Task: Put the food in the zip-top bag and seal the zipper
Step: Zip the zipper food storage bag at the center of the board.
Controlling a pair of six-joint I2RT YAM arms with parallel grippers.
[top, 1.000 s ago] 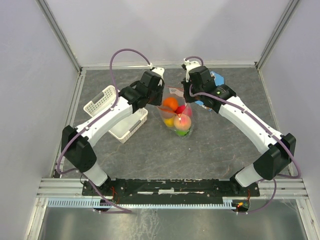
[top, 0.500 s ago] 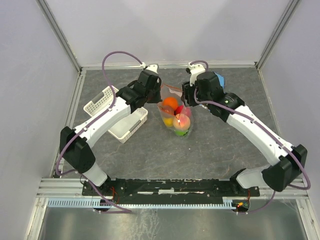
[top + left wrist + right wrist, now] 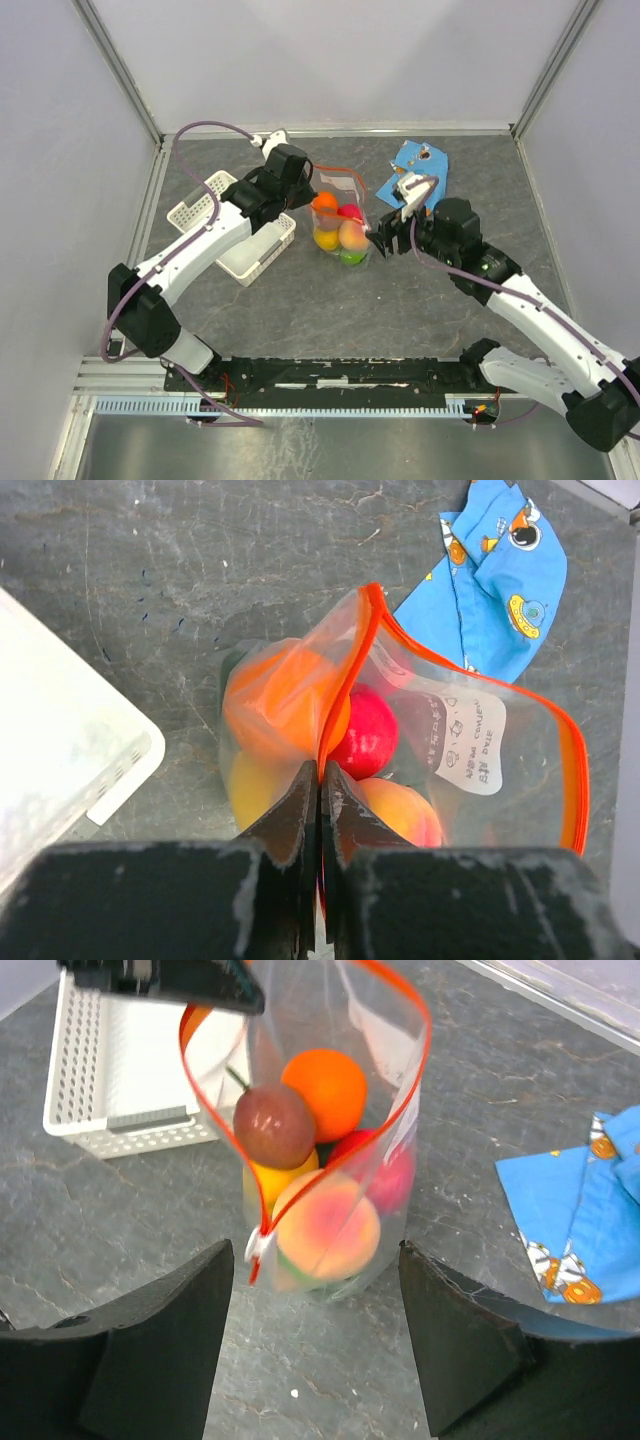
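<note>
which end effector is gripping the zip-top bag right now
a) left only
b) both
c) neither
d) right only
A: the left end effector is pinched shut on the zipper of the zip-top bag, while the right end effector has its fingers spread wide open and clamps nothing.

clear zip-top bag [image 3: 530, 780] with a red-orange zipper [image 3: 372, 630] and a white label [image 3: 466, 742]. inside: orange fruit [image 3: 324, 1093], red-pink fruit [image 3: 362, 735], peach fruit [image 3: 326, 1228], dark maroon fruit [image 3: 274, 1125]. upper right: blue cloth, cartoon-printed. white lattice basket [image 3: 120, 1070]; mottled grey table [image 3: 400, 310].
</note>
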